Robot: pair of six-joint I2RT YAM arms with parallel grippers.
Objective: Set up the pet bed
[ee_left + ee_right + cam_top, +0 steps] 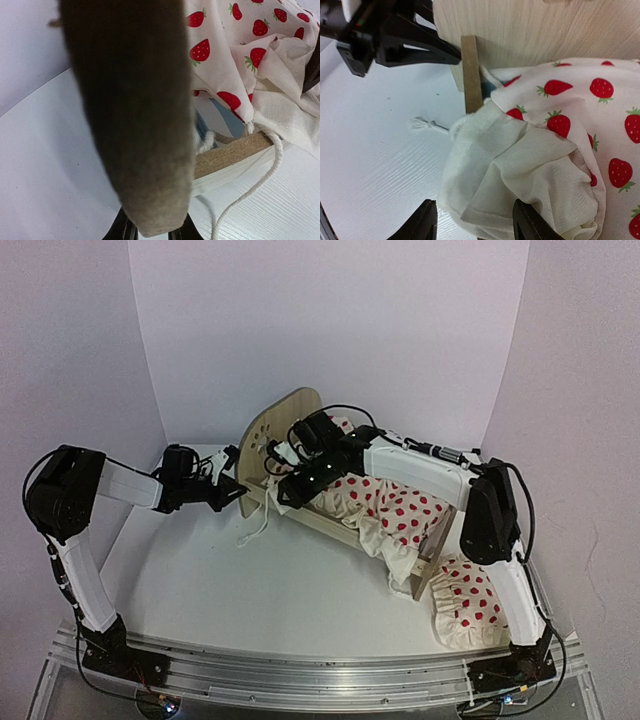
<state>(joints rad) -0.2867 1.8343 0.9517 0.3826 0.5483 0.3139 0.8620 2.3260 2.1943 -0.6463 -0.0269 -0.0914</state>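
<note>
The pet bed [285, 430] stands slantwise mid-table, its rounded headboard at the far left and its low footboard [428, 565] at the near right. A cream strawberry-print blanket [390, 510] lies bunched over it. My left gripper [238, 490] is shut on the headboard's left edge. In the left wrist view the board [135, 100] fills the gap between that gripper's [152, 232] jaws. A sliver of blue mattress [230, 117] shows under the blanket [220, 60]. My right gripper [477, 222] is at the head end, part open around a bunch of the blanket's cream ruffle [485, 165].
A matching strawberry-print pillow [465, 605] lies on the table at the near right, beside the right arm's base. A white cord [260, 180] trails from the bed onto the table [250, 590]. White walls enclose the back and both sides.
</note>
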